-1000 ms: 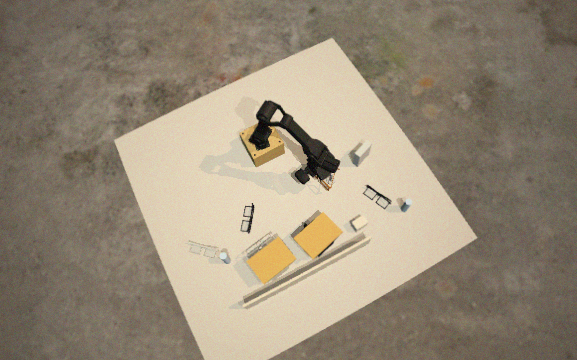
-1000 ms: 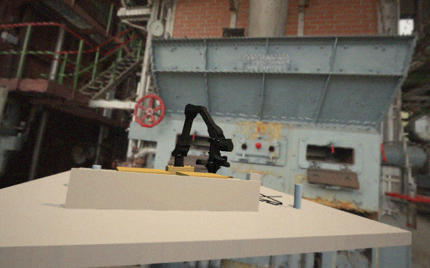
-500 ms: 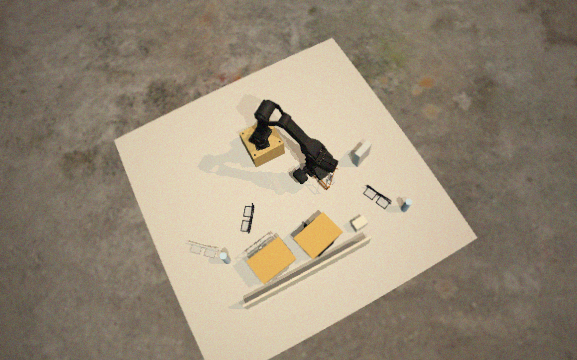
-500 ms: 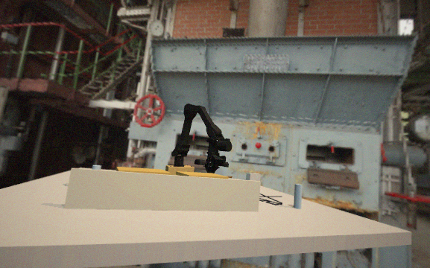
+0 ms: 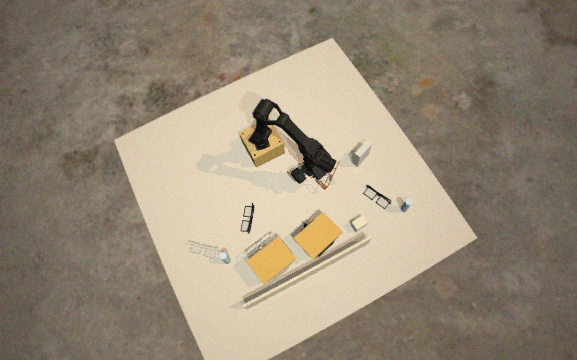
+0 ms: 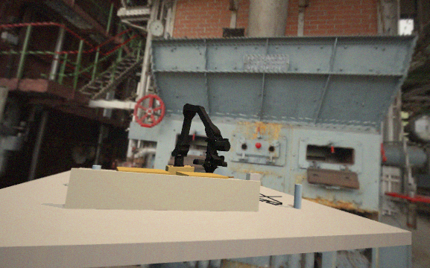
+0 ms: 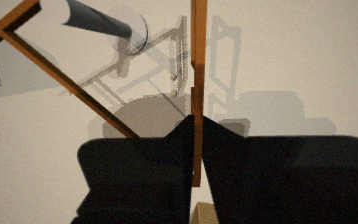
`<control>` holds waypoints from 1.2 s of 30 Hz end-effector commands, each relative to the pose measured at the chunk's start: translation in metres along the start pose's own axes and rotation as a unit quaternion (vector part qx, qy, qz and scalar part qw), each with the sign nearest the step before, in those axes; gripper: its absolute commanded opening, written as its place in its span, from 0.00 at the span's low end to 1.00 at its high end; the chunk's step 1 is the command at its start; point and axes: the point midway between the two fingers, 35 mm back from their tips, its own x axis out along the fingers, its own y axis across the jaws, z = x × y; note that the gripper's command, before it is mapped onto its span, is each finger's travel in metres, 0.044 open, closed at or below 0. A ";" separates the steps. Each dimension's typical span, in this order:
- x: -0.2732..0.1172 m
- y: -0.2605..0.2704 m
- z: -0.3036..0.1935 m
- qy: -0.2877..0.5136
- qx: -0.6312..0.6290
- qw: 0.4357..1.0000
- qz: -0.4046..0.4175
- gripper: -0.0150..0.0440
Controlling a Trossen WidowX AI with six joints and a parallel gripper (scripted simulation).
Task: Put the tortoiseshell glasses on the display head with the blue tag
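My gripper (image 5: 321,177) (image 6: 210,170) (image 7: 195,120) is shut on a thin bar of the tortoiseshell glasses (image 5: 325,187) (image 7: 198,42), held above the table. Another brown bar of the glasses slants across the left of the wrist view. The gripper is on the robot side of two orange rectangular tops (image 5: 271,260) (image 5: 317,234), away from both. The display heads cannot be made out clearly under or beside these tops, and no blue tag is visible. In the exterior view a long pale panel (image 6: 162,190) hides most of that area.
Black glasses (image 5: 248,218) lie nearer the left top, another black pair (image 5: 377,197) lies to the right. Pale glasses (image 5: 203,249) are at far left. Blue posts (image 5: 224,257) (image 5: 406,205) (image 6: 297,196) stand near them. A grey post (image 7: 100,21) stands near the gripper. Pale blocks (image 5: 362,153) (image 5: 359,222) stand right.
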 end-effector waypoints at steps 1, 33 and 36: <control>0.000 -0.002 -0.004 0.000 -0.003 1.000 0.000 0.25; 0.000 -0.008 -0.022 0.001 -0.003 1.000 0.000 0.25; 0.000 -0.009 -0.023 0.001 -0.003 1.000 0.000 0.25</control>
